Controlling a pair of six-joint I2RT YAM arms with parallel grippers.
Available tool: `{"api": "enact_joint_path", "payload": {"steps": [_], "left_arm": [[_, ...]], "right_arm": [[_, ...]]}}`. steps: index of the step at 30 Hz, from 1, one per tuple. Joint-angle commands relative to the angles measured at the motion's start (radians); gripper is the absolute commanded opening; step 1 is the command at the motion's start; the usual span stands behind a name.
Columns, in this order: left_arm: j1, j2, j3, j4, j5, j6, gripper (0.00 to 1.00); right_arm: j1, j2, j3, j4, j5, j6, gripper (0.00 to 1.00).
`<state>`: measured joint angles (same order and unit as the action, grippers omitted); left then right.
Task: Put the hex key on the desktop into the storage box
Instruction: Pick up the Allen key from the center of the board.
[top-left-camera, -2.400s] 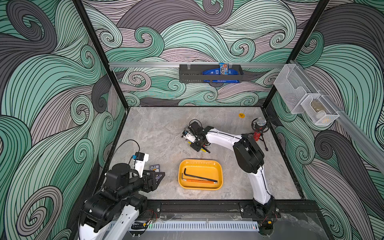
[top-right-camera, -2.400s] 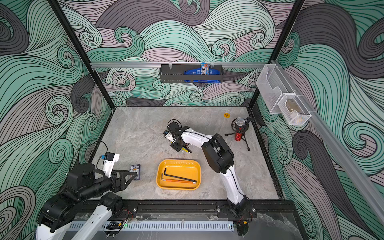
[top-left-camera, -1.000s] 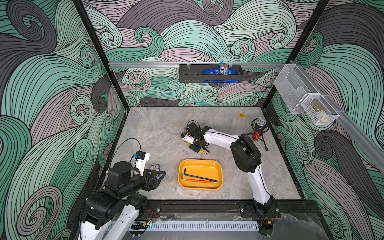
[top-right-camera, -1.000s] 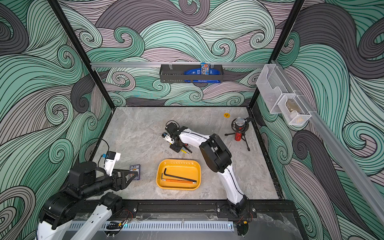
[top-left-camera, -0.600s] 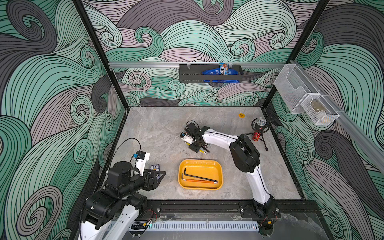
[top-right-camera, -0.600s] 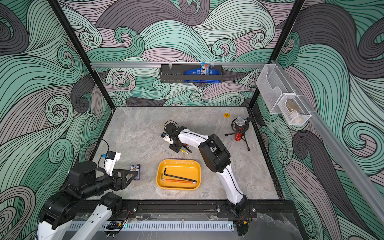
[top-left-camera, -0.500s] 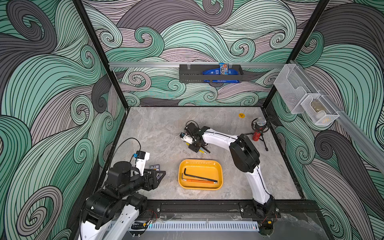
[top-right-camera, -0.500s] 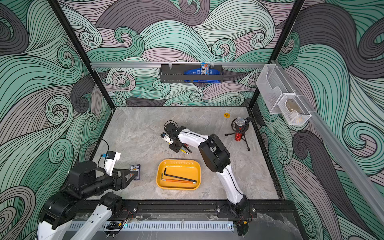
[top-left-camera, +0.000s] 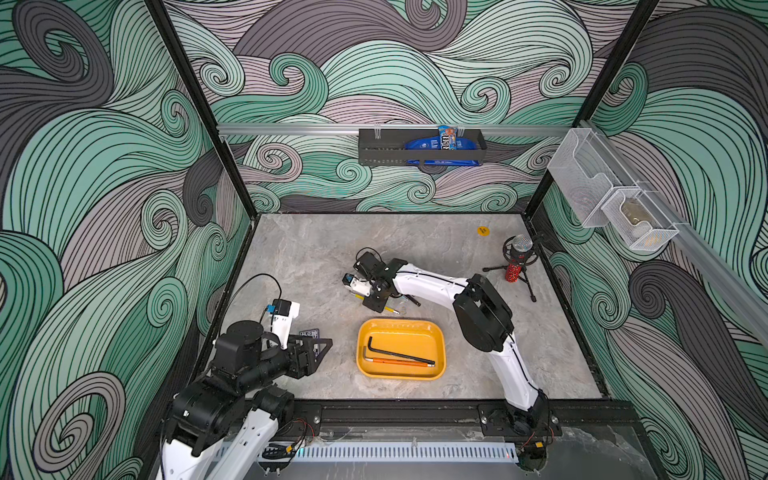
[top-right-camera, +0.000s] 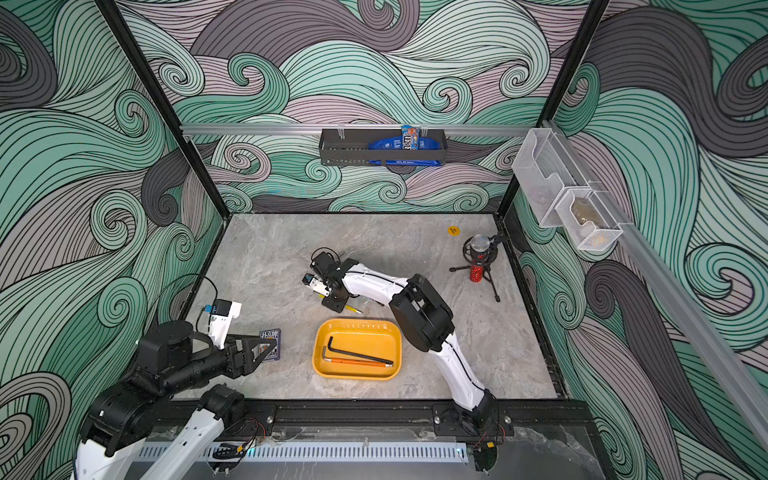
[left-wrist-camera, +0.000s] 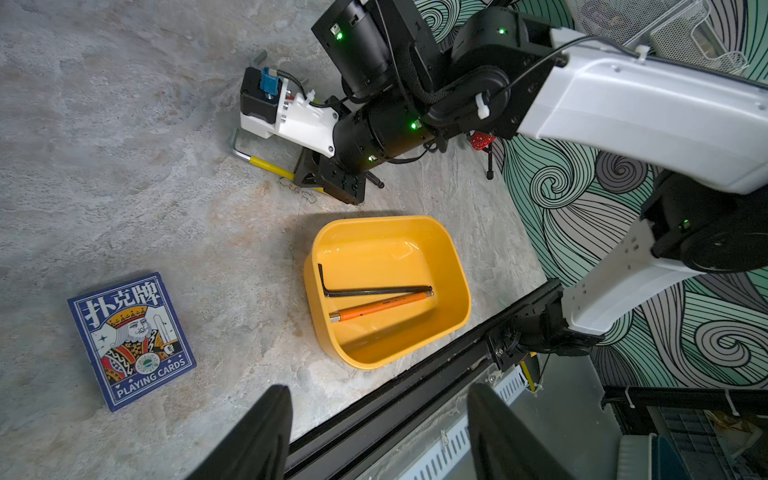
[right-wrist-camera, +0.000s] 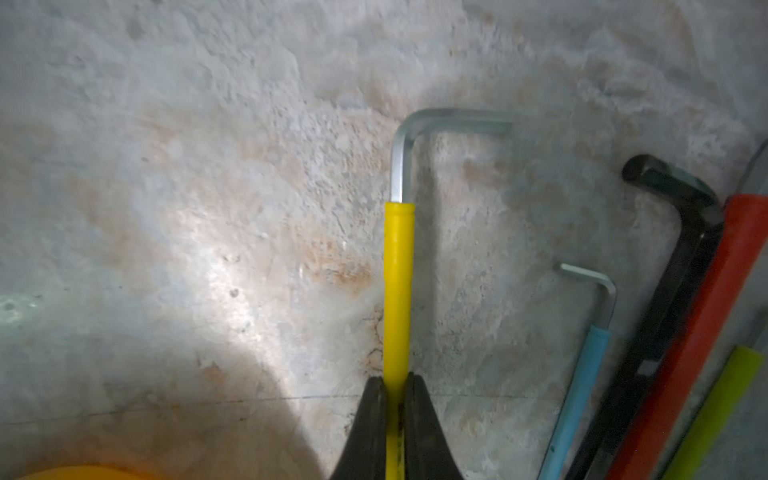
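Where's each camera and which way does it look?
Top views: high in front, looking down on the desktop; left arm and right arm show.
Left wrist: on left arm, facing storage box and right arm; left gripper open.
Right wrist: low over desktop, facing yellow hex key; right gripper shut on it.
Shared: top and left wrist views show the storage box.

Right tool (right-wrist-camera: 397, 386), clamped on yellow hex key (right-wrist-camera: 399, 270), shifted slightly leftward.
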<state>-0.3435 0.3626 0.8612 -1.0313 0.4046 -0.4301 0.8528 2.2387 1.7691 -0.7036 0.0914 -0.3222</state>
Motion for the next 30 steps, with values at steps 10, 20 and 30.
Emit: {"api": "enact_joint_path", "payload": {"steps": [10, 20, 30], "left_arm": [[-0.004, 0.003, 0.002, 0.009, -0.003, -0.003, 0.7], [-0.005, 0.011, 0.016, -0.001, -0.008, 0.01, 0.7], [-0.005, 0.008, 0.012, 0.01, -0.018, 0.008, 0.7]], "right_arm": [[0.015, -0.004, 0.048, -0.01, 0.029, 0.006, 0.0], [0.017, -0.107, 0.043, -0.012, 0.077, 0.015, 0.0], [0.018, -0.378, -0.16, -0.019, 0.065, 0.021, 0.0]]}}
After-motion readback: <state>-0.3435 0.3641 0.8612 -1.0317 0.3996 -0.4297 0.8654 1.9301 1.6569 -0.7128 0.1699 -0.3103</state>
